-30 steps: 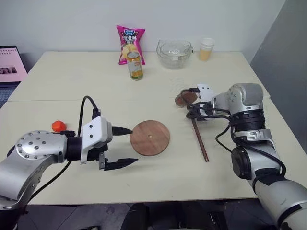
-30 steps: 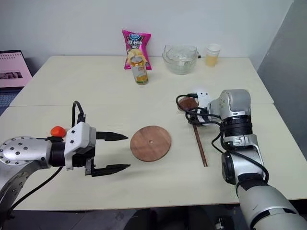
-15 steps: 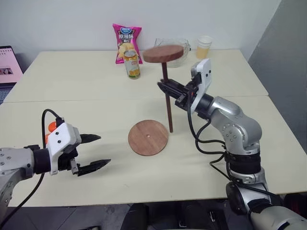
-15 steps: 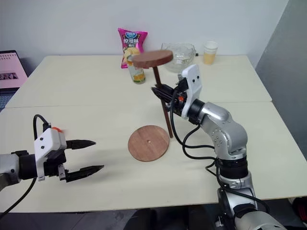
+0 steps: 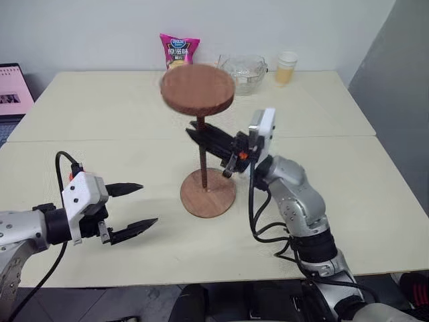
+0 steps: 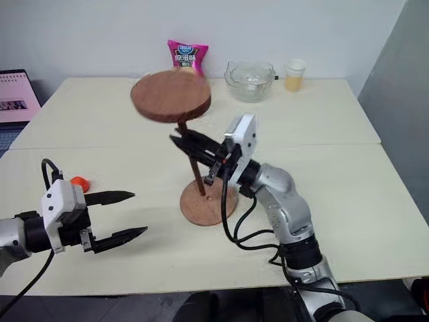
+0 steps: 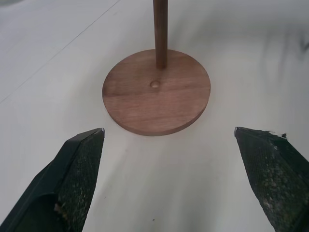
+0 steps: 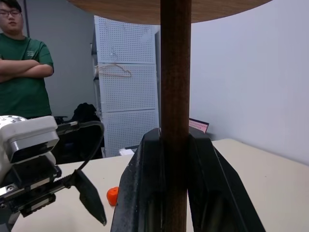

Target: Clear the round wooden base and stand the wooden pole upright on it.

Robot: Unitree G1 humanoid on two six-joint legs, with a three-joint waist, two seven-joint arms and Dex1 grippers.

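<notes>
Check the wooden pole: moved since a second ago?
Yes. The wooden pole lay flat on the table to the right of the round wooden base; now the right gripper holds it upright, lower end just above the base, disc end up.

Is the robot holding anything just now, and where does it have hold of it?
Yes. Its right tool is shut on the wooden pole, gripping the thin rod partway up, below the disc on top. The left tool is open and holds nothing.
</notes>
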